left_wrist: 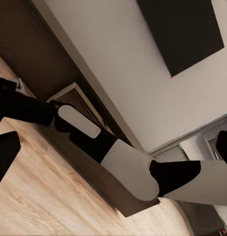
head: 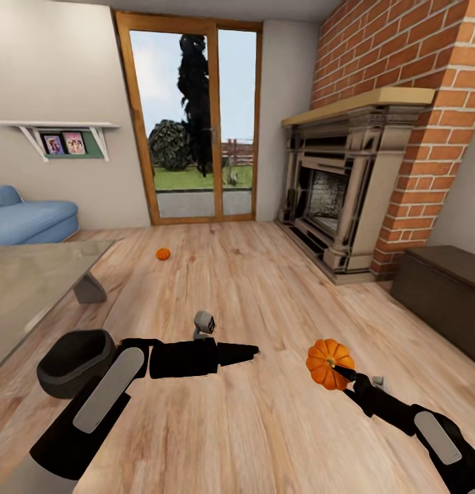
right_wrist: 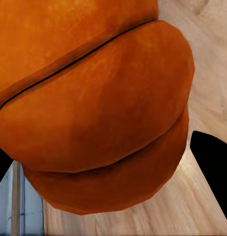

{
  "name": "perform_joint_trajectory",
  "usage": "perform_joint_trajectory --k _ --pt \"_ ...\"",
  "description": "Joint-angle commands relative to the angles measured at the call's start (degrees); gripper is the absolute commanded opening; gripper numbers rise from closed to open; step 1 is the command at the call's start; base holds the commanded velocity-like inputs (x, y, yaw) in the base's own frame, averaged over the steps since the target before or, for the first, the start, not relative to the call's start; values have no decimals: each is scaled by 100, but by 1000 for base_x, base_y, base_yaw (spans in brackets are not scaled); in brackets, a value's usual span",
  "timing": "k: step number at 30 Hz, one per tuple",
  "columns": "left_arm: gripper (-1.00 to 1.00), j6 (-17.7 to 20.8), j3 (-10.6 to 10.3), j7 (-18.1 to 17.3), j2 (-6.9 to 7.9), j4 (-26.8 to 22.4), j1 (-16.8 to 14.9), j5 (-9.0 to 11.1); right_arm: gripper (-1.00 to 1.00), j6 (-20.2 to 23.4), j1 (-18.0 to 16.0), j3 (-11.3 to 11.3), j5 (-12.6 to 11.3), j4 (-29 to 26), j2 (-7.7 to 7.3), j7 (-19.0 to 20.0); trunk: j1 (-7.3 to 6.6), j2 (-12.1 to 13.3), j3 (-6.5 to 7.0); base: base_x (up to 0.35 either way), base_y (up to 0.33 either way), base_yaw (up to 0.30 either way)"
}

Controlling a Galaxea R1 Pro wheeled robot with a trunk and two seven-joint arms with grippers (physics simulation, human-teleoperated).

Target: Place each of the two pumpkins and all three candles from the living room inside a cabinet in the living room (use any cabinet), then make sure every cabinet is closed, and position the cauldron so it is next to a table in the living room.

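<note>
Above floor: right pincer point(head: 342, 372) clamped on pumpkin point(head: 329, 363); left pincer point(head: 255, 352) state unclear; cauldron point(head: 71, 360) contents hidden.

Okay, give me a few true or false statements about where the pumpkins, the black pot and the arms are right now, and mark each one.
1. The right gripper holds a pumpkin above the floor. True.
2. The second pumpkin sits on the glass table. False: it lies on the wooden floor near the glass door.
3. The black pot stands on the floor beside the table. True.
4. The left gripper carries a candle. False: nothing is seen in it.
5. The sofa is red. False: it is blue.
</note>
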Motion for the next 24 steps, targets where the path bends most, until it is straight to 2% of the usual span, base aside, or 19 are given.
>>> perform_joint_trajectory --k 1,24 --pt "100 3 -6 -47 0 3 -4 -35 -100 68 -3 -22 -92 -3 1 -11 2 -2 -11 325 0 222" --pt "100 3 -9 -42 -6 3 -5 -35 -100 60 -3 -22 -95 -6 -2 13 2 -2 -143 326 0 222"
